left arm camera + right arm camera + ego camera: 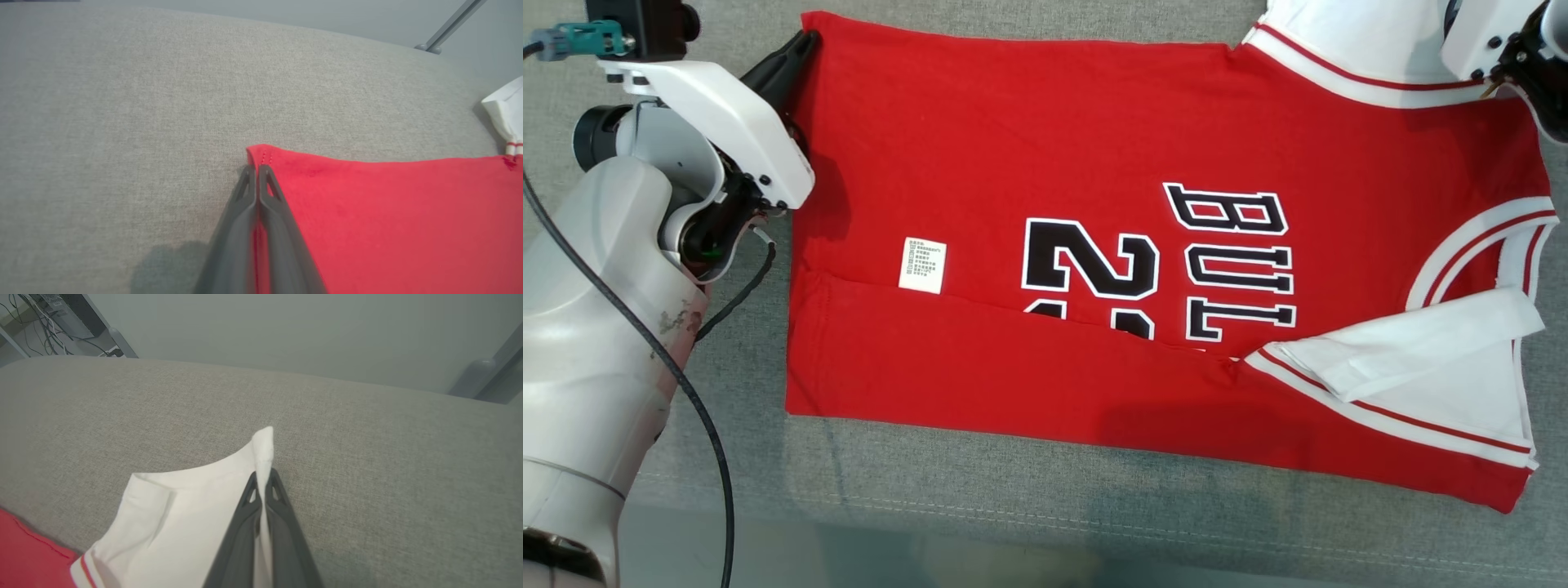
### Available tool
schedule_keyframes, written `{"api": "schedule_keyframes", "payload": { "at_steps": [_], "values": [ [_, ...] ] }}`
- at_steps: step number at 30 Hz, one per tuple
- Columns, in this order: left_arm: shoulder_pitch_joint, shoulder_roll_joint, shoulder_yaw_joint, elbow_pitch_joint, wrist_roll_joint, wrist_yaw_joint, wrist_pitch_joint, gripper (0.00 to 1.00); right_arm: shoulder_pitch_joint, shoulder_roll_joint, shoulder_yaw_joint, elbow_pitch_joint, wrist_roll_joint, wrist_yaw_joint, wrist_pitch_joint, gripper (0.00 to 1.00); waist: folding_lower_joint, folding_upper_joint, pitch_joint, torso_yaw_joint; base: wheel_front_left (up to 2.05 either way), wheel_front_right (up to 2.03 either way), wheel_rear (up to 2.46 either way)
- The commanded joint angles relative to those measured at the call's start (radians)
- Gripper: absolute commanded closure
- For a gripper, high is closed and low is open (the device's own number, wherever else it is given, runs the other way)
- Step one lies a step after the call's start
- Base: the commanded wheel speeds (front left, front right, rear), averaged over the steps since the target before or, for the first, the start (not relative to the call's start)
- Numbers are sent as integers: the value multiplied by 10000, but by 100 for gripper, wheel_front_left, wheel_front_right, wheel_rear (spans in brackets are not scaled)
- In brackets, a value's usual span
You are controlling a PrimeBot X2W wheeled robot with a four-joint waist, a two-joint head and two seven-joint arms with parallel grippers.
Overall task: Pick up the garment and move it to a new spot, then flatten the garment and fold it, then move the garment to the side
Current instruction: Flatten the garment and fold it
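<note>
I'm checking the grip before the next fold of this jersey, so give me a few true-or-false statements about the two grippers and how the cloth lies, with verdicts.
1. The jaws of the left gripper are shut on a red corner of the jersey. True.
2. The jaws of the right gripper stand open and hold nothing. False: they are shut on the edge of the white sleeve.
3. The jersey's near edge is folded up into a flap that covers part of the number. True.
4. The care label is hidden under that flap. False: it lies in plain sight on the red cloth, just above the flap's edge.
</note>
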Motion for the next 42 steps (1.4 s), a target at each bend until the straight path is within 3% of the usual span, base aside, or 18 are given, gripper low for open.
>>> {"api": "schedule_keyframes", "payload": {
  "at_steps": [1, 9, 15, 22, 26, 33, 40, 42],
  "values": [
    [-295, 621, 233, -231, -217, -70, -131, 100, 117, -128, 146, -580, 393, -29, -183, 100, 0, 0, -74, -23, 0, 0, 0],
    [92, 1344, 96, -741, -845, -70, -283, 100, 903, -1755, 1041, -3570, 2417, -29, -443, 100, 0, 0, -282, -210, 0, 0, 0],
    [636, 1966, 103, -1431, -1336, -70, -186, 100, 1885, -3275, 1819, -5972, 3198, -29, -804, 100, 0, 0, -365, -360, 0, 0, 0],
    [1289, 2582, 215, -2425, -1889, -71, 66, 100, 2728, -5146, 2827, -8560, 2965, -29, -1640, 100, 0, 0, -491, -479, 0, 0, 0],
    [1755, 2903, 296, -2975, -2133, -46, 190, 100, 2978, -6025, 3741, -9370, 1947, -29, -1986, 100, 0, 0, -585, -558, 0, 0, 0],
    [2540, 3243, 376, -3650, -2465, 240, 352, 100, 3252, -6607, 4936, -9547, 557, -29, -2632, 100, 0, 0, -698, -601, 0, 0, 0],
    [3322, 3310, 484, -4133, -2754, 508, 154, 100, 4002, -6615, 5362, -9465, 104, -29, -3514, 100, 0, 0, -880, -585, 0, 0, 0],
    [3524, 3320, 521, -4214, -2843, 575, 100, 100, 4250, -6605, 5397, -9366, 103, -29, -3709, 93, 0, 0, -940, -601, 0, 0, 0]
  ]
}}
